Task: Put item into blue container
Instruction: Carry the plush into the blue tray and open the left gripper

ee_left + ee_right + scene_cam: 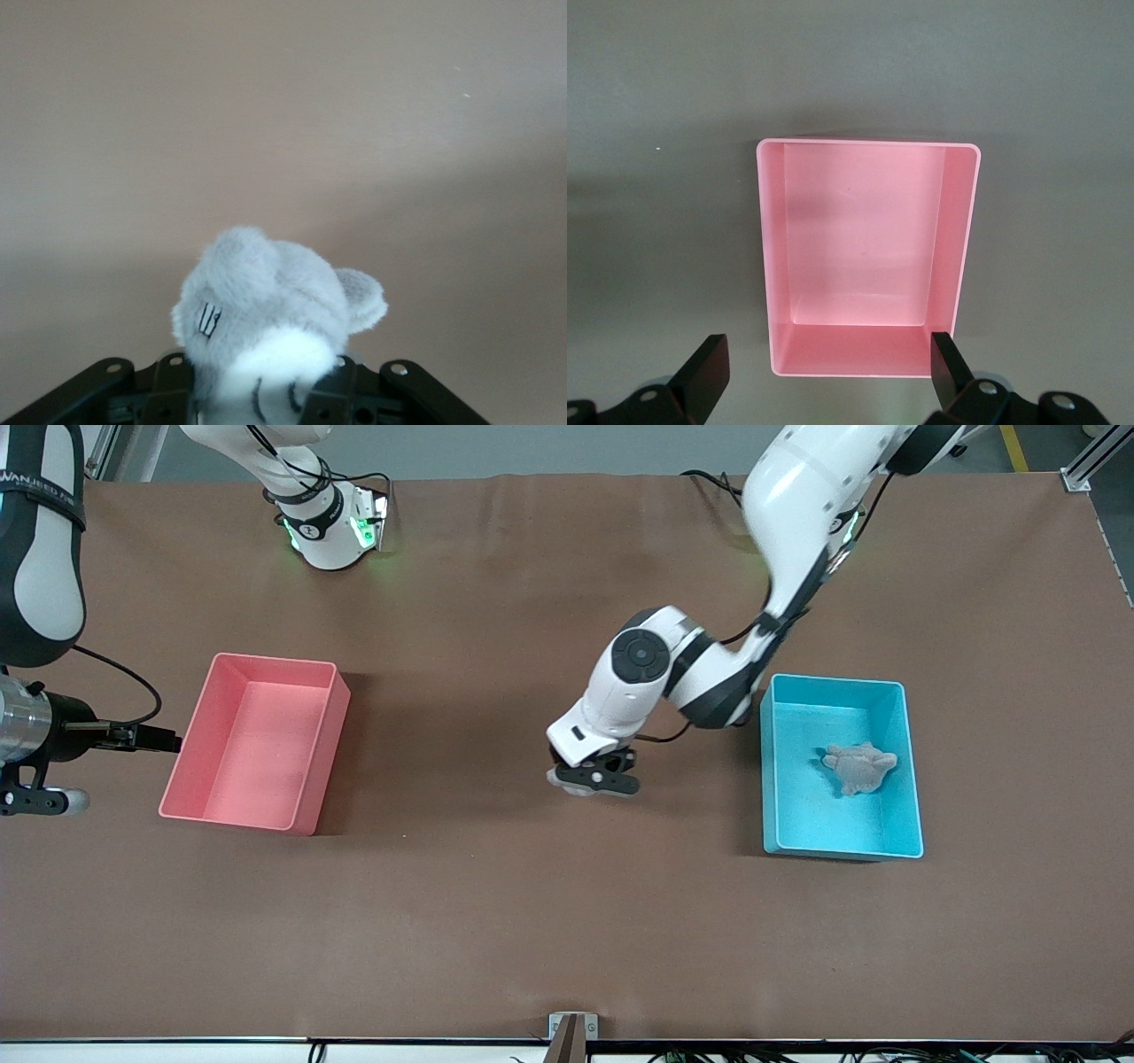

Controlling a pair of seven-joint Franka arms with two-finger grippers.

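Note:
The blue container (817, 817) stands toward the left arm's end of the table, with a grey plush toy (858, 767) lying inside it. My left gripper (595, 779) is over the bare table between the two bins, beside the blue container, and it is shut on a second grey-and-white plush toy (558, 777). In the left wrist view that plush toy (266, 305) fills the space between the fingers of the left gripper (257, 394), with its head and one ear sticking out. My right gripper (828, 363) is open and holds nothing, beside the pink bin (953, 239).
The pink bin (324, 760) stands toward the right arm's end of the table, with nothing in it. The right gripper (40, 801) waits at that bin's outer side. A brown mat (496, 921) covers the table.

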